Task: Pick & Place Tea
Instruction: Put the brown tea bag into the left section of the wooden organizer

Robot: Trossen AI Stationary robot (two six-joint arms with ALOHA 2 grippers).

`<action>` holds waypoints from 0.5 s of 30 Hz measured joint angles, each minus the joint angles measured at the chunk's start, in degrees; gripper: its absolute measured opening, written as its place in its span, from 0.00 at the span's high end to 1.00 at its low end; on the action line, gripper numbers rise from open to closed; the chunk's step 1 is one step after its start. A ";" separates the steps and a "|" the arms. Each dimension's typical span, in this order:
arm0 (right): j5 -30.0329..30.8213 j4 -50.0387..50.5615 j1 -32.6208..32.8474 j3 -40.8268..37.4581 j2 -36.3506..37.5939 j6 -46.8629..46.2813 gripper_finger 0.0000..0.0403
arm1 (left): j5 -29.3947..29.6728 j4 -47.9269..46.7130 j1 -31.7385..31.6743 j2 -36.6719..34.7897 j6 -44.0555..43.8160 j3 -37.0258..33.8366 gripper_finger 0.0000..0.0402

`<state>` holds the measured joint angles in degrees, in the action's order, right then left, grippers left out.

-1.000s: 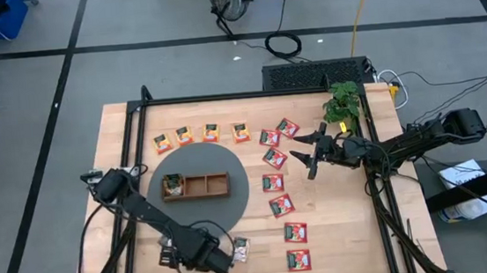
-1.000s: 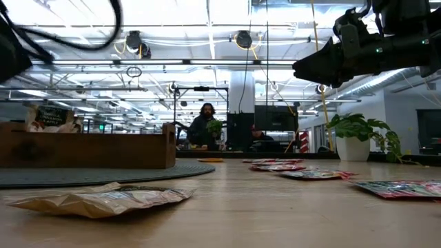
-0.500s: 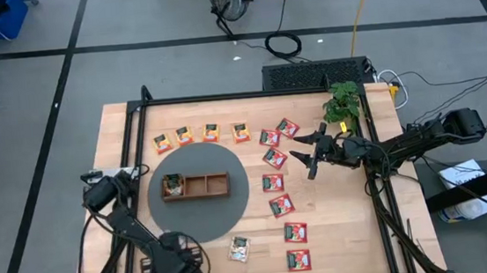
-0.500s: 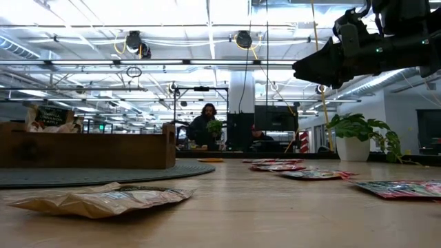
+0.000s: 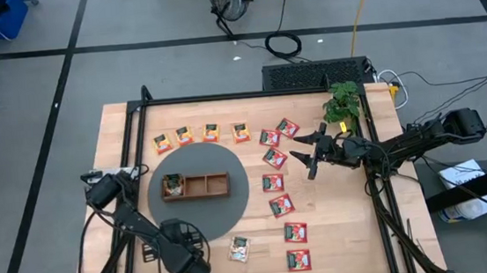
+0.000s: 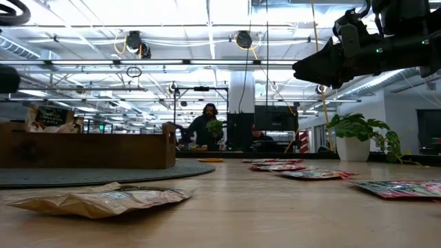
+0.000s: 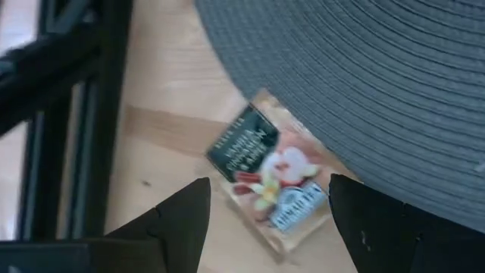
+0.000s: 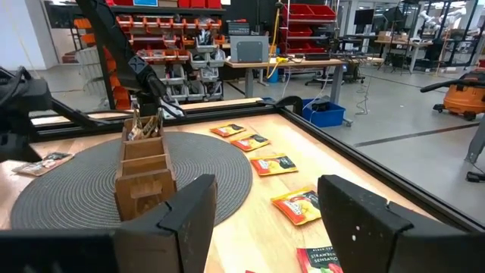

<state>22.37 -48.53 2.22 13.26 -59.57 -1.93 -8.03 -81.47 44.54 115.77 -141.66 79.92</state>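
A white-and-green tea packet (image 5: 240, 249) lies flat on the wood just off the grey round mat (image 5: 232, 204), near the table's near edge. My left gripper (image 5: 199, 269) hovers open to its left, tipped down; the left wrist view shows the packet (image 7: 267, 176) ahead between the fingers, untouched. Orange-yellow packets (image 5: 197, 135) lie in a row at the back. Red packets (image 5: 280, 206) run in a column on the right. My right gripper (image 5: 310, 158) hangs open and level above that column. The wooden tray (image 5: 197, 186) stands on the mat with packets in its left compartment (image 5: 173, 185).
A potted plant (image 5: 341, 103) stands at the back right corner. A black frame rail (image 5: 130, 155) borders the table on the left, another (image 5: 383, 213) on the right. People stand in the room far behind the table (image 6: 203, 127).
My left gripper has drawn back from the white-and-green packet toward the table's left edge, rolling and tipping as it went. The packet stays where it lay. My right arm has kept still.
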 joint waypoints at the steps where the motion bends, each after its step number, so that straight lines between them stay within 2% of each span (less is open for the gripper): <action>1: 0.00 0.00 0.01 0.00 -0.02 0.00 0.47 | -0.44 -0.47 0.25 0.00 -0.17 0.00 0.34; 5: -0.02 0.00 0.01 0.00 -0.02 0.00 0.47 | -3.80 0.24 1.04 0.23 -1.27 -1.83 0.34; 8: -0.02 0.00 0.02 0.00 -0.01 0.00 0.47 | -4.82 6.59 1.74 0.39 -2.10 -4.50 0.34; 11: -0.05 0.03 0.02 0.00 -0.02 -0.24 0.47 | -5.34 11.42 1.78 0.13 -1.88 -6.79 0.34; 15: -0.06 0.21 0.02 -0.01 -0.02 -0.36 0.47 | -4.44 12.56 1.65 0.03 2.20 -6.59 0.34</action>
<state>22.31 -48.33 2.24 13.25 -59.59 -2.29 -12.47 -68.91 46.19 115.79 -139.46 73.33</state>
